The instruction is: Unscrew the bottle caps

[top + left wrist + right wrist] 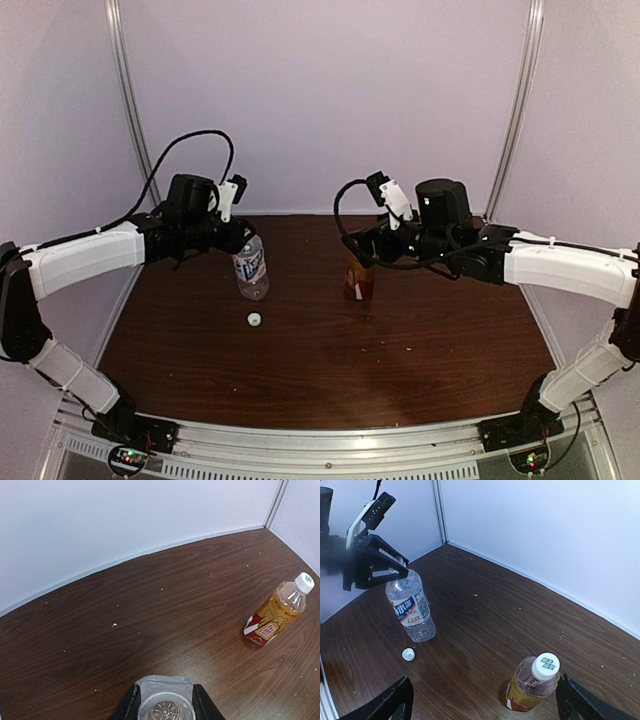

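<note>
The clear bottle (pixel 251 270) with a white-blue label stands upright at the left of the table, its neck uncapped. My left gripper (pixel 243 240) is shut on that neck; in the left wrist view the open mouth of the clear bottle (pixel 165 707) sits between my black fingers (pixel 131 705). One white cap (pixel 254 320) lies loose on the table just in front of this bottle. The amber bottle (pixel 532 686) stands upright with its white cap (pixel 545 665) on. My right gripper (pixel 487 705) hangs open above it, fingers wide apart, the cap near the right finger (pixel 580 700) and touching neither.
White walls close the table (pixel 330 370) at the back and sides, with metal posts (pixel 128 90) in the corners. Small crumbs (pixel 115 625) dot the dark wood. The loose cap (pixel 408 654) lies in front of the clear bottle (pixel 412 607).
</note>
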Controlling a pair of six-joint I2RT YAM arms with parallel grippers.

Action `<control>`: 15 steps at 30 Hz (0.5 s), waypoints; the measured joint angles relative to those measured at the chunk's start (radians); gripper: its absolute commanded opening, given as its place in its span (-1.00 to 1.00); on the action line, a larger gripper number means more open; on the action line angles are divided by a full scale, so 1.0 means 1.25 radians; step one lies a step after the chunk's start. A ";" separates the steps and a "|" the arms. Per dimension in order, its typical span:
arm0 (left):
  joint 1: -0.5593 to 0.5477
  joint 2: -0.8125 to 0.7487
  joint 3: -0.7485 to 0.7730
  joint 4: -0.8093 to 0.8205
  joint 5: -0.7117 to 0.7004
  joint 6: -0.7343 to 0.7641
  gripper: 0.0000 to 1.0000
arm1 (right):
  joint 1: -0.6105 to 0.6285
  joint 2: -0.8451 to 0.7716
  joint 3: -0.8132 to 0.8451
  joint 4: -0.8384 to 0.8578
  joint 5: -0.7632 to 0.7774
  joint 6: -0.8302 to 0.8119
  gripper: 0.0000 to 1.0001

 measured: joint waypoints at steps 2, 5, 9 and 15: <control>0.000 0.020 0.000 0.013 0.000 -0.002 -0.92 | 0.000 0.002 0.005 -0.007 0.019 0.000 1.00; 0.000 0.052 0.000 0.025 0.000 -0.004 -0.89 | 0.000 0.002 0.005 -0.015 0.035 0.001 1.00; 0.000 0.076 -0.002 0.030 -0.001 -0.007 -0.80 | 0.000 0.002 0.005 -0.024 0.054 0.001 1.00; 0.000 0.076 -0.030 0.070 -0.001 -0.007 -0.64 | 0.000 0.002 0.005 -0.031 0.090 0.003 1.00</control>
